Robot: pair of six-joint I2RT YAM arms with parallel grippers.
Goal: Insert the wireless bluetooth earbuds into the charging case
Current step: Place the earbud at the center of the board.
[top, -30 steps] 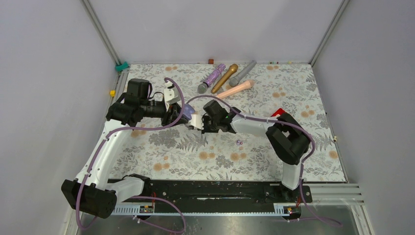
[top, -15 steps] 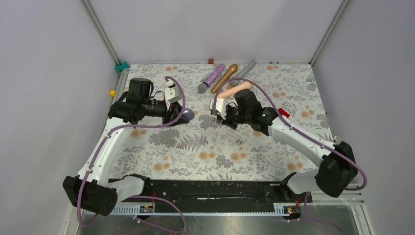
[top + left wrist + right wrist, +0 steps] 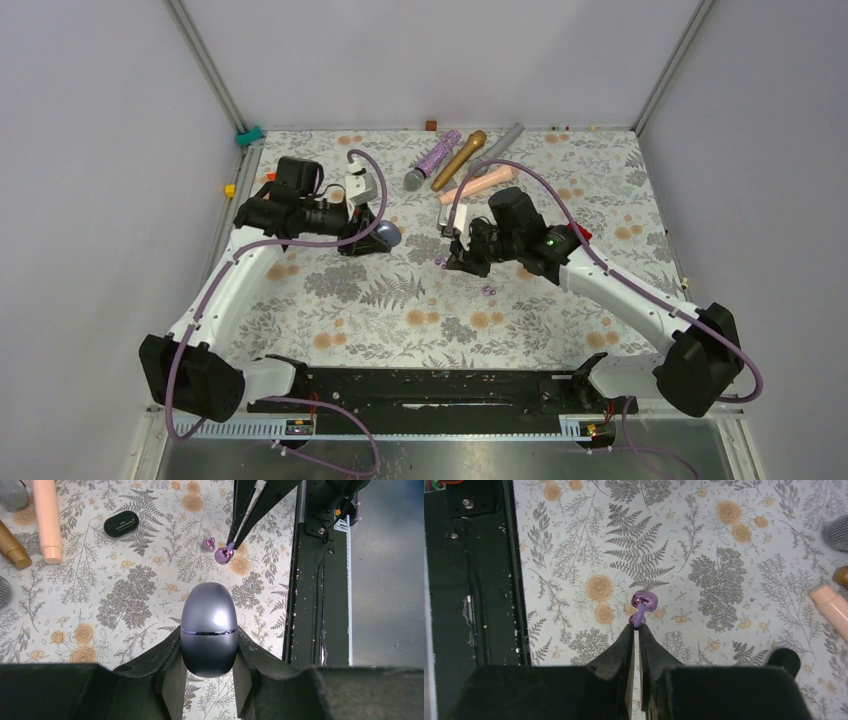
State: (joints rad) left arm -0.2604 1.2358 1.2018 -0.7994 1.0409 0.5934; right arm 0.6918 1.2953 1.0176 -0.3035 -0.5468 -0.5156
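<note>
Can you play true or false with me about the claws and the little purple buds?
1. The left claw holds a grey case. True.
2. The case is open. False: its lid is shut.
3. The right claw pinches a purple bud. True.
4. The pink mic is in a claw. False: it lies on the table, apart from both claws.
5. A second bud, also purple, lies loose on the table. True.
</note>
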